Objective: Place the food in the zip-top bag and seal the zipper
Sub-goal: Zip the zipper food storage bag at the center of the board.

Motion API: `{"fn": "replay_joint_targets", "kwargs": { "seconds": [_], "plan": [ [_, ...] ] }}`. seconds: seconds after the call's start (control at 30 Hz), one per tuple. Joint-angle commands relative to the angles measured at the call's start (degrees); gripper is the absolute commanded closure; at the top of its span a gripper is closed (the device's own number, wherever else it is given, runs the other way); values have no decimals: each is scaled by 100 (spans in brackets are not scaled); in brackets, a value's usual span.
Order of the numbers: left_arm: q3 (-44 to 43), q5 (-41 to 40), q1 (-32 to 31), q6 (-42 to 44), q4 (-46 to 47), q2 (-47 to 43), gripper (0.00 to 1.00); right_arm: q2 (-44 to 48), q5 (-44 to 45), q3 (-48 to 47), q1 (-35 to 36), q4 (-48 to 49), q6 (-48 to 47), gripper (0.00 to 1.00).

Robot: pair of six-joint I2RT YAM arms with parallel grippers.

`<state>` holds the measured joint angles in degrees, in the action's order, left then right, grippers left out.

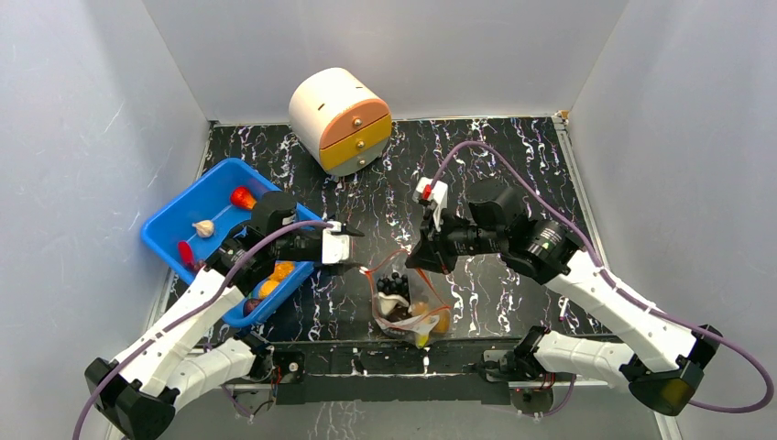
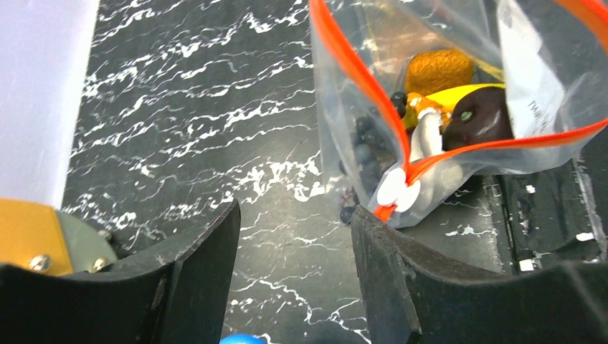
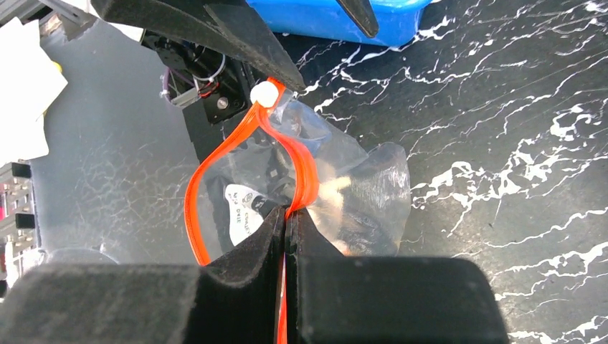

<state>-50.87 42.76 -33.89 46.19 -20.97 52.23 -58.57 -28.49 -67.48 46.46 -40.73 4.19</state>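
The zip-top bag point(image 3: 373, 179) was clear, crinkled, glossy plastic, and its zipper point(image 3: 308, 179) a smooth red-orange plastic strip. An orange fruit point(image 2: 439, 68) inside looked fuzzy and matt. The table point(image 2: 215, 107) had a polished black marbled finish. The bin point(image 1: 169, 225) was shiny blue plastic.

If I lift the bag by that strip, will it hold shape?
Likely floppy: the bag is thin, crinkled film. Food piled low would probably make it hang bottom-heavy. The right gripper pinches only the zipper, so smooth plastic may slip.
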Motion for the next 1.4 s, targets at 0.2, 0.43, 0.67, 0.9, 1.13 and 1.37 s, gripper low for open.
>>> {"fn": "replay_joint_targets", "kwargs": {
  "seconds": [0.2, 0.43, 0.67, 0.9, 1.13, 1.37],
  "plan": [
    [207, 1446, -14, 375, -322, 99, 46, -22, -277, 130, 15, 960, 20, 100],
    [87, 1186, -13, 695, -870, 19, 45, -66, -199, -19, 13, 793, -237, 100],
    [163, 1459, -12, 626, -686, -80, 44, -129, -122, -110, 16, 700, -439, 100],
    [226, 1695, -14, 579, -519, 67, 50, -190, -113, -69, 16, 867, -410, 100],
    [354, 1728, -15, 321, -259, 40, 82, -130, -17, 51, 15, 972, -423, 100],
    [445, 1266, -14, -921, 740, -93, 100, -295, 967, -145, 16, 847, -573, 99]
  ]
}}
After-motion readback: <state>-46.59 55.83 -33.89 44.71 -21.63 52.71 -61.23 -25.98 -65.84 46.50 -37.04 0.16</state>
